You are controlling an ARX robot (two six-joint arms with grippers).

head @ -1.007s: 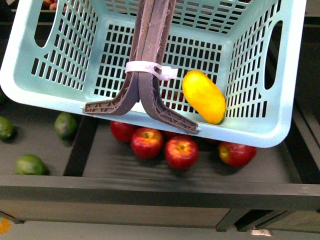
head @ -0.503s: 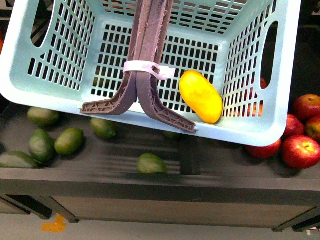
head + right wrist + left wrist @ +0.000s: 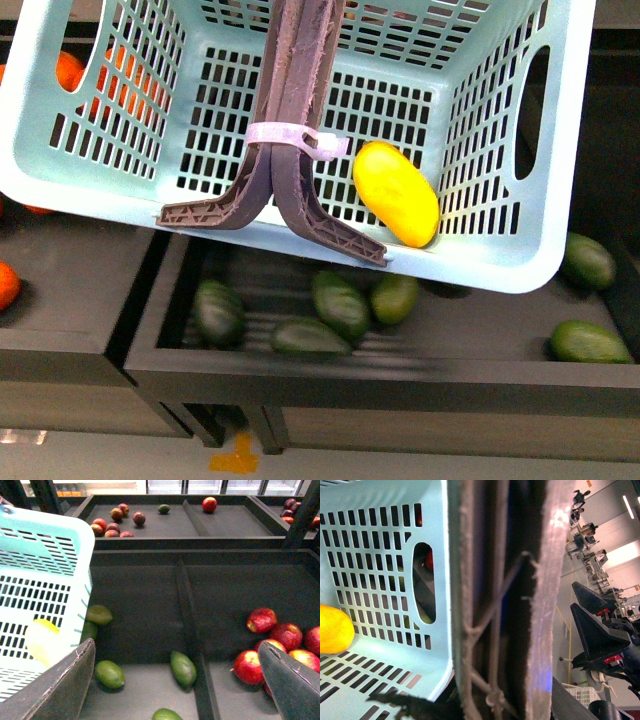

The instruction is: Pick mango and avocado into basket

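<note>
— Where do we stand with the fruit?
— The mango (image 3: 397, 193) already lies in the basket (image 3: 500, 268), on its slotted bottom against the near wall, toward the right corner. By our reckoning that half is done, and the avocado is the step in hand
— Which one do we go for?
— Several lie in the shelf compartment (image 3: 140, 630) under the basket. We would take the avocado (image 3: 183, 667) just beside the divider (image 3: 183, 605), near the compartment's front edge. In the right wrist view it shows between the fingers of the right gripper (image 3: 176, 645), which is spread wide and carries nothing. The move calls for a descent over it, a close across its narrow width, then a lift over the basket's rim
— And the left gripper?
— It holds the basket. Its wrist view is filled by the handles (image 3: 490, 605), and no jaw stands out from them
— What else escapes us?
— In the front view the basket covers the back of the compartment, the green fruit below is blurred, the basket's far rim is cut off, and neither arm shows
</note>
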